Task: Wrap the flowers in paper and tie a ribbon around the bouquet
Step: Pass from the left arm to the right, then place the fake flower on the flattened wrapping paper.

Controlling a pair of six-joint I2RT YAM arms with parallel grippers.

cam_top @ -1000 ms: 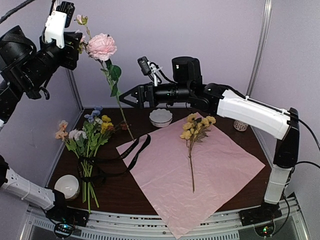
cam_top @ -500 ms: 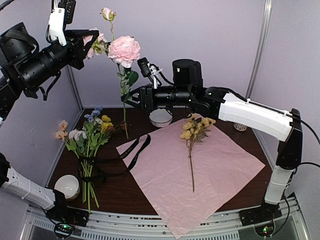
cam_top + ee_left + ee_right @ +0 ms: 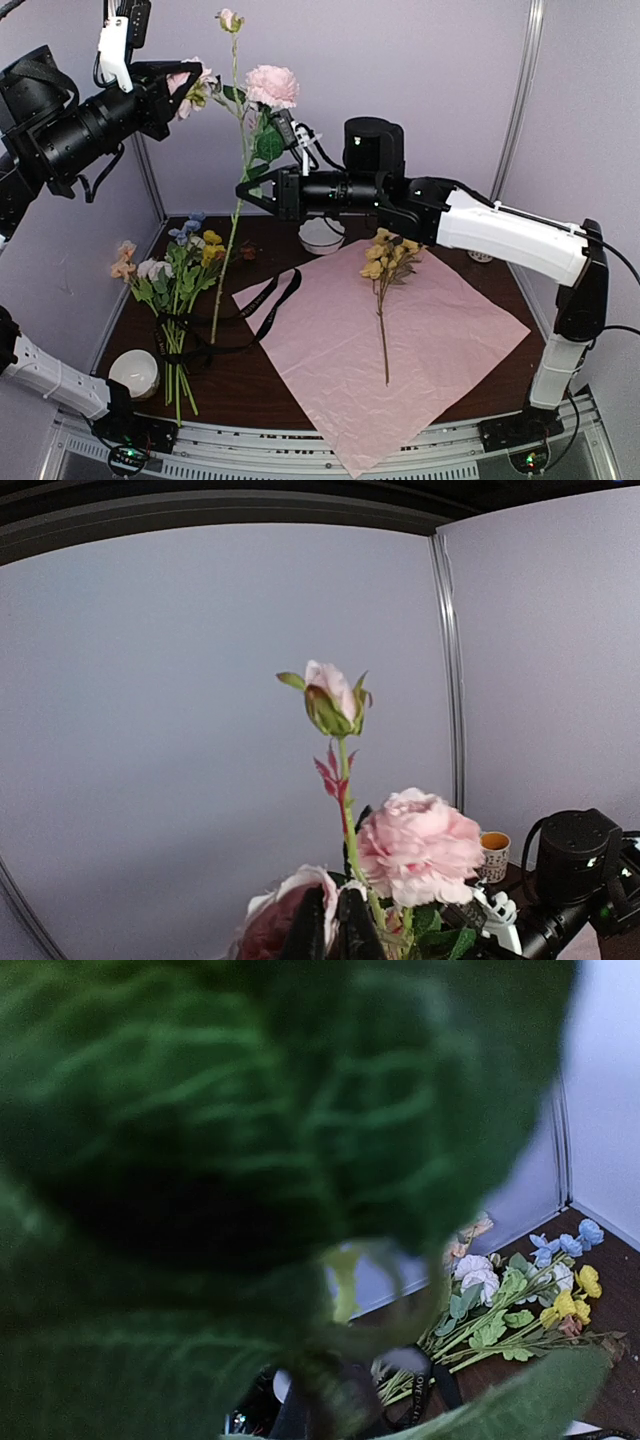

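Left gripper [image 3: 196,82]: fingers pressed together on the top of a long green-stemmed pink rose spray [image 3: 272,86], held high in the air.
Right gripper [image 3: 243,189]: clamped on the spray's stem, below its leaves.
Lilac-pink paper sheet [image 3: 430,330]: flat on the dark table [image 3: 250,385]; a yellow-bloomed stem [image 3: 383,262] lies on it.
Mixed flower bunch [image 3: 180,270]: on the table, left of the sheet; a black ribbon [image 3: 294,278] crosses both.
White bowl [image 3: 322,236]: behind the sheet; contents not discernible.
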